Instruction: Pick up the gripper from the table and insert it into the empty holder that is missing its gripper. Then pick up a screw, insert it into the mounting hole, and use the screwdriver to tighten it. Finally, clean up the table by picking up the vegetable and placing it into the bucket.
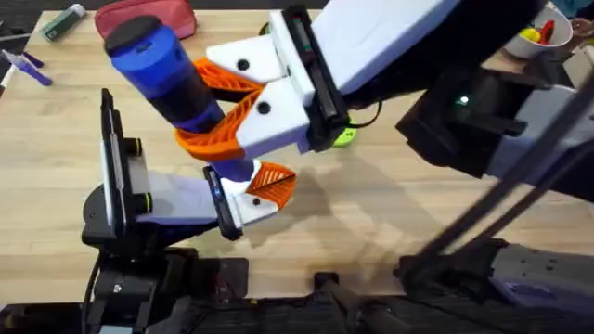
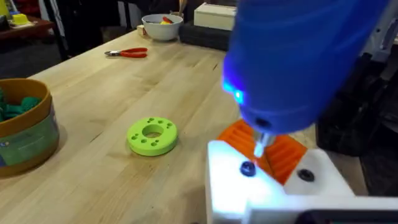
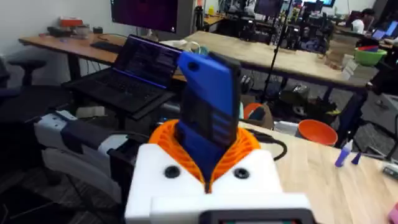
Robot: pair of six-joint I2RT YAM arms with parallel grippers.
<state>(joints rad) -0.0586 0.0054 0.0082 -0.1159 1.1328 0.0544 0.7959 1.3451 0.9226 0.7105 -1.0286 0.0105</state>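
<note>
1. Right gripper (image 1: 218,111) comes in from the upper right of the overhead view, its orange pads (image 1: 223,134) clamped on the blue screwdriver (image 1: 162,65) — jaws closed around the barrel, tool held bit-down. In the right wrist view the same barrel (image 3: 208,109) stands between the two white fingers, seated in the orange ribs, which likely keeps it from twisting while driving.

2. Left gripper (image 1: 264,190) sits low near the front table (image 1: 390,232) edge, directly under the screwdriver. Its jaw opening is hidden by the tool and by the white finger mount; the left wrist view shows it nearly closed, but I cannot tell whether it grips anything.

3. In the left wrist view the metal bit (image 2: 261,144) points down onto the holder (image 2: 249,190), right beside a dark screw (image 2: 247,168) in the mounting hole. The orange ribbed gripper (image 2: 283,155) is already seated in the holder. A blue light (image 2: 237,96) glows on the tool body.

4. Judgement — this is the tightening step: bit lined up at the screw, insertion done.

5. Bucket (image 2: 28,127) stands well apart on the table, with green-blue contents visible inside; I cannot tell if the vegetable is among them.

6. Bright green ring (image 2: 152,135) lies flat between bucket and holder; red pliers (image 2: 127,53) and a white bowl (image 2: 161,26) farther off, untouched.
</note>
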